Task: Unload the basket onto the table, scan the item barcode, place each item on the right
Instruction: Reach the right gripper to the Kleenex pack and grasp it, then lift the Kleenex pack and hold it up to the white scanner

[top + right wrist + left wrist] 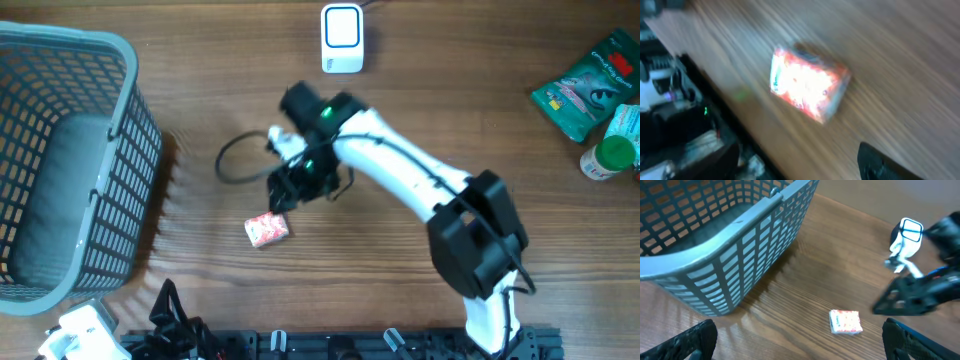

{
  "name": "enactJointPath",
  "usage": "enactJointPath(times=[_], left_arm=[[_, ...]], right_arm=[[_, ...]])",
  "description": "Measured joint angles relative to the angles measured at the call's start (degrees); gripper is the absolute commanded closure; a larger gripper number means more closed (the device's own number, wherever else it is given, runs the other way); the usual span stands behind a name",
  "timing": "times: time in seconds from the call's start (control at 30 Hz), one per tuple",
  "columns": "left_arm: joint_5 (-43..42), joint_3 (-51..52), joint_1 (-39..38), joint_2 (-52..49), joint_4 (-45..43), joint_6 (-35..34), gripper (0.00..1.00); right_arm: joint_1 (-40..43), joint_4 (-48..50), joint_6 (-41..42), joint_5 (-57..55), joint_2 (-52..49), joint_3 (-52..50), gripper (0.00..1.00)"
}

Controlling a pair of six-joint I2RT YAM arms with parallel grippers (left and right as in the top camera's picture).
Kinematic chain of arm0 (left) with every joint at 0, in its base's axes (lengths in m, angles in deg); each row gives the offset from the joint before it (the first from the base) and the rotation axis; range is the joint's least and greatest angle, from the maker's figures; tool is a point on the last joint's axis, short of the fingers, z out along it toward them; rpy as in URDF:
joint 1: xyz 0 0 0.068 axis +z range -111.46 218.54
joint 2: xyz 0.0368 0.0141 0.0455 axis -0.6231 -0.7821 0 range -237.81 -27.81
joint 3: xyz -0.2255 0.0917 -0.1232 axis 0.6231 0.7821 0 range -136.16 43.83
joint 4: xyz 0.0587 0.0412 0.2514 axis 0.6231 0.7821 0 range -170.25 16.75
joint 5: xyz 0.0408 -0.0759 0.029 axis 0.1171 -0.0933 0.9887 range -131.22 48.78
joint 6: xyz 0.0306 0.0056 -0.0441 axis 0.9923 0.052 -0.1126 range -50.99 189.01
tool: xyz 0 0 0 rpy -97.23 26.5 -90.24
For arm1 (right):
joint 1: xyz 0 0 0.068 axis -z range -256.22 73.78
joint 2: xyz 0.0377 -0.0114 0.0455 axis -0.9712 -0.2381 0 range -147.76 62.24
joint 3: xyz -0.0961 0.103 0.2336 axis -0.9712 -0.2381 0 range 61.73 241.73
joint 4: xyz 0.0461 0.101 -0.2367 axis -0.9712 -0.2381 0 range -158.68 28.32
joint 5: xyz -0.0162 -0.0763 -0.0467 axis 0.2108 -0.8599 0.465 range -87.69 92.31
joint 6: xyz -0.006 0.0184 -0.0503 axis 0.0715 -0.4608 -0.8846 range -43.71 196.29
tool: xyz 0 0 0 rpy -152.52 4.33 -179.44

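The item, a small red-and-white packet (267,230), lies flat on the wooden table, apart from both grippers. The left wrist view shows the packet (845,322) between the basket and the right arm. It is blurred in the right wrist view (807,91), ahead of the fingers. My right gripper (285,190) hovers just above and right of it, open, with nothing between its fingers (880,160). My left gripper (802,345) stands wide open and empty at the table's near left edge (170,315). A white barcode scanner (342,38) stands at the far middle and also shows in the left wrist view (907,237).
A grey mesh basket (120,200) fills the left side, its wall close in the left wrist view (740,265). A black cable loop (232,160) lies beside the right gripper. Green packets (590,85) and a green-capped bottle (610,158) sit at the far right.
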State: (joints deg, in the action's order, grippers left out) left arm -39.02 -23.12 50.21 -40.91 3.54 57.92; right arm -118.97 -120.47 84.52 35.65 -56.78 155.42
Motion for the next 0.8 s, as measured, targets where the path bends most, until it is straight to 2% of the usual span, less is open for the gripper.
enactJointPath(times=[0.13, 0.2, 0.3, 0.37, 0.4, 0.43, 0.57, 0.67, 0.73, 0.8], left_arm=[[0.0, 0.0, 0.0, 0.0, 0.0, 0.0, 0.00], [0.0, 0.0, 0.0, 0.0, 0.0, 0.0, 0.00], [0.0, 0.0, 0.0, 0.0, 0.0, 0.0, 0.00], [0.0, 0.0, 0.0, 0.0, 0.0, 0.0, 0.00], [0.0, 0.0, 0.0, 0.0, 0.0, 0.0, 0.00], [0.0, 0.0, 0.0, 0.0, 0.0, 0.0, 0.00], [0.0, 0.0, 0.0, 0.0, 0.0, 0.0, 0.00], [0.0, 0.0, 0.0, 0.0, 0.0, 0.0, 0.00], [0.0, 0.0, 0.0, 0.0, 0.0, 0.0, 0.00], [0.0, 0.0, 0.0, 0.0, 0.0, 0.0, 0.00]], right_arm=[[-1.9, 14.8, 8.7, 0.7, 0.0, -12.8, 0.29], [-1.9, 18.9, 10.8, 1.7, 0.1, -16.5, 0.41], [-2.1, 24.8, 13.1, 2.2, 0.1, -17.9, 0.41], [-2.4, 26.1, 13.9, 2.2, 0.1, -18.1, 0.48], [-3.1, 26.3, 14.5, 2.2, 0.1, -18.1, 0.77], [-3.7, 26.3, 15.0, 2.2, 0.1, -18.2, 0.96], [-6.5, 25.8, 17.4, -0.6, 0.1, -18.2, 0.96], [-4.8, 26.1, 14.4, -2.2, 1.7, -18.4, 0.96], [-1.4, 28.5, 9.4, -3.7, 7.2, -19.1, 0.96], [2.8, 33.9, 1.7, -5.3, 19.1, -19.1, 0.96]])
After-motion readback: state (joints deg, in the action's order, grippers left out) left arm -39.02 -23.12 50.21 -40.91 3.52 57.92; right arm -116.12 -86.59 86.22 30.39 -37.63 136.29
